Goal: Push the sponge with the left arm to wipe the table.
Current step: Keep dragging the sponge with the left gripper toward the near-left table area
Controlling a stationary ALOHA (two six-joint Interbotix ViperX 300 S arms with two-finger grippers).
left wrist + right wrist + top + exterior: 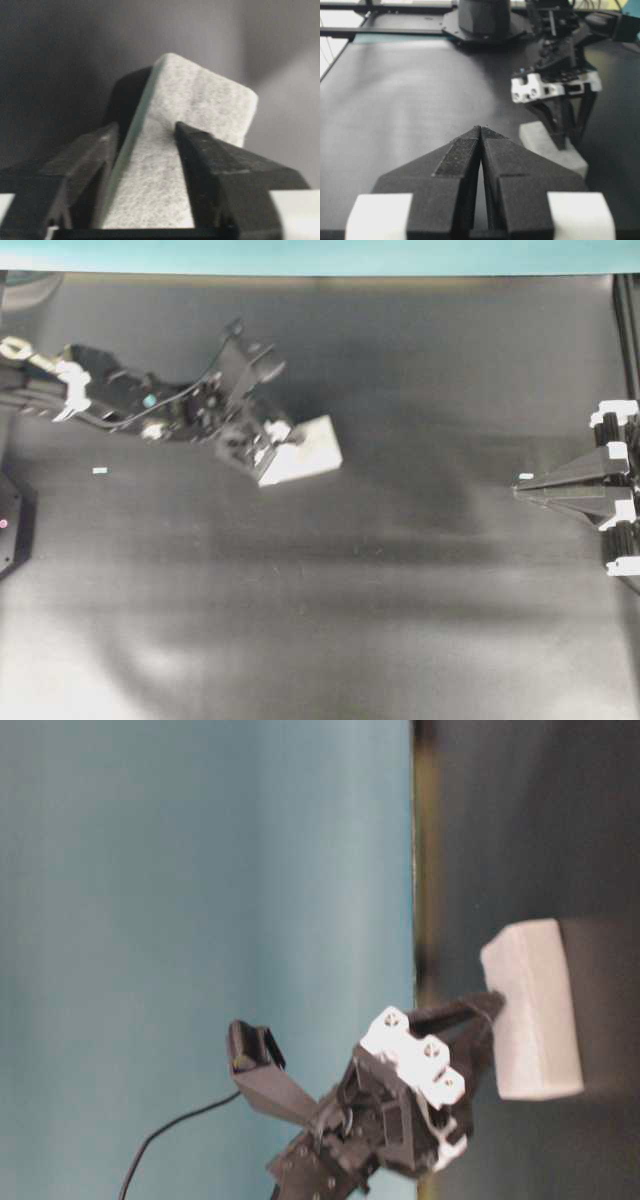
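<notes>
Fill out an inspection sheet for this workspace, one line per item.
Surface: black table, grey sheen bands, teal strip along far edge.
Job's things: white sponge lying on the table.
Clutter: small white tape speck.
Grippers: left gripper straddles the sponge, fingers each side; right gripper shut, idle, apart from sponge.
Cables: thin cable along the left arm.
Surroundings: teal wall behind the table.

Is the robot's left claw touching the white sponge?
Touching. The left wrist view shows the left gripper fingers straddling the sponge, the right one denting its face.
</notes>
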